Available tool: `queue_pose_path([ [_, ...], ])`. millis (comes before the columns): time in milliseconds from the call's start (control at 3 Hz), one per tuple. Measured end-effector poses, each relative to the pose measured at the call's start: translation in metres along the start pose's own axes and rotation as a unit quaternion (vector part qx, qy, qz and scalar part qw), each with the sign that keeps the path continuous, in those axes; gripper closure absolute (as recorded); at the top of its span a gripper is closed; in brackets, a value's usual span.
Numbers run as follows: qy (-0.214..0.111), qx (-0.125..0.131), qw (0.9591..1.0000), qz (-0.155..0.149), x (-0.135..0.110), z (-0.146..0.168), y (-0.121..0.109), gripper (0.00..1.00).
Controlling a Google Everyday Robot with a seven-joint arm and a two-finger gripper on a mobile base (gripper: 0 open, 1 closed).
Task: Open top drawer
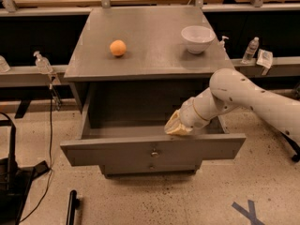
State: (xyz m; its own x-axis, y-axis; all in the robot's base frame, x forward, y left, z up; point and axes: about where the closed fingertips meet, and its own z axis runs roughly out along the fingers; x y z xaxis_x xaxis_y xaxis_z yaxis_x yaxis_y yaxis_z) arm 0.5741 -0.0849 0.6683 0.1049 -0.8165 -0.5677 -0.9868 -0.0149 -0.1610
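Note:
The top drawer (117,153) of the grey cabinet stands pulled well out, its wide flat front facing me with a small brass knob (153,152) at the centre. The inside looks bare. My white arm reaches in from the right. The gripper (174,127) sits just above the drawer's front edge, right of centre, hanging over the inside. It holds nothing that I can see. A lower drawer front (150,167) shows just beneath, shut.
An orange (118,48) and a white bowl (197,38) sit on the cabinet top (150,27). Bottles (250,50) stand on ledges at both sides. A black stand (10,172) and cable lie on the floor at left. Blue tape X (248,212) marks the floor.

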Motion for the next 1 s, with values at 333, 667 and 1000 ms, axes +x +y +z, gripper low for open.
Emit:
queue_pose_path([
  [333, -0.010, -0.001, 0.9999, 0.002, 0.001, -0.006, 0.004, 1.00],
  [667, -0.031, 0.036, 0.9989, 0.007, 0.002, -0.019, -0.017, 1.00],
  [1000, -0.047, 0.078, 0.9957, 0.018, 0.006, -0.029, -0.049, 1.00],
])
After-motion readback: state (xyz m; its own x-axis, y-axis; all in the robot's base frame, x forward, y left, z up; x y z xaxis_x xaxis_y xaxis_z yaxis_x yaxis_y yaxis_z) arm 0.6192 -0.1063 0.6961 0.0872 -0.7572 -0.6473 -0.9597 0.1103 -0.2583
